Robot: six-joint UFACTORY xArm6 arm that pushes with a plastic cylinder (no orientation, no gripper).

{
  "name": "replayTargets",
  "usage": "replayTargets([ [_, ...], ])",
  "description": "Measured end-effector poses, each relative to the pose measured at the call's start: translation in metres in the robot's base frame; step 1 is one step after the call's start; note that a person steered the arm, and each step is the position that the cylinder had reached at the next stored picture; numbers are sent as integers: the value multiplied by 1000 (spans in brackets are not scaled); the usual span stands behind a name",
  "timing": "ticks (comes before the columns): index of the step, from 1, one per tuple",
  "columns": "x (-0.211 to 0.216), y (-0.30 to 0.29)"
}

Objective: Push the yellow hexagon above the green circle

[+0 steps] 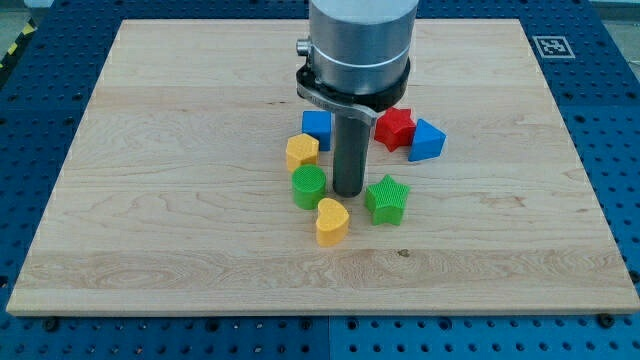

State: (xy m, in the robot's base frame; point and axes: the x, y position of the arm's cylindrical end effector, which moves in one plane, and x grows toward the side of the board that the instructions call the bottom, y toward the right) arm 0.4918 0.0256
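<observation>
The yellow hexagon [302,151] sits on the wooden board [180,200], just above the green circle [309,187] and touching or nearly touching its top edge. My tip [348,192] rests on the board right of the green circle, between it and the green star [386,199]. The tip stands to the lower right of the yellow hexagon, apart from it. The arm's grey body hides the board behind the rod.
A blue cube [317,127] lies just above the yellow hexagon. A red star [394,128] and a blue triangular block [426,140] lie to the right of the rod. A yellow heart [332,221] lies below the green circle.
</observation>
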Motion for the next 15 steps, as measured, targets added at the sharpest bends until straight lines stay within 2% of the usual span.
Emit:
replayTargets([
  [2,0,-66],
  [3,0,-69],
  [5,-5,-20],
  [9,-42,-23],
  [11,-46,-29],
  [15,-45,-90],
])
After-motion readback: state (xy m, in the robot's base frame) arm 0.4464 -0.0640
